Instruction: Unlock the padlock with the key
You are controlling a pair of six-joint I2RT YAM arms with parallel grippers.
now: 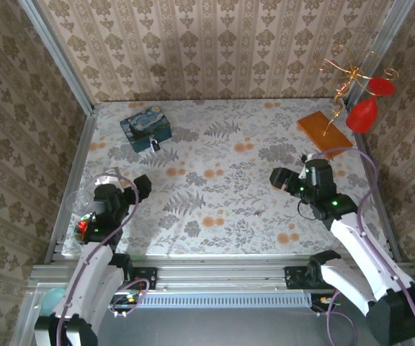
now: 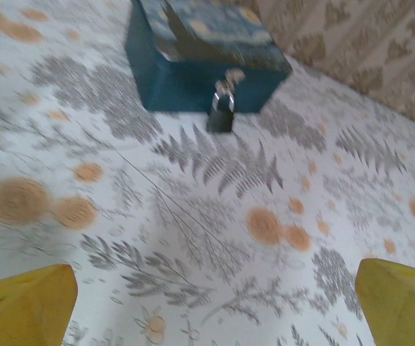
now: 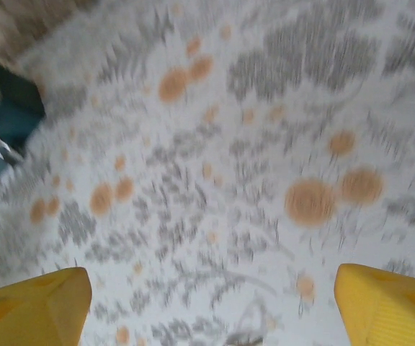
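Black padlock (image 2: 220, 119), one, on one blue box (image 2: 182, 83), left tool (image 2: 211, 303) and right tool (image 3: 215, 306) both apart

I am looking at a flat table cloth (image 1: 215, 158) that is showing white, scattered with grey fern leaves and round orange blossoms. The small blue rectangular box (image 1: 146, 124) is wearing a swirling night-sky painting in dark blue and yellow on its lid. The tiny padlock (image 2: 221, 115) is showing a black body and a silvery shackle. The fingers (image 2: 24, 306) of my left gripper (image 2: 215, 288) and the fingers (image 3: 31, 306) of my right gripper (image 3: 213, 288) are showing plain yellow. The flat slab (image 1: 324, 130) is showing plain orange, and the patterned wallpaper (image 1: 215, 43) is running beige with brown damask stripes.
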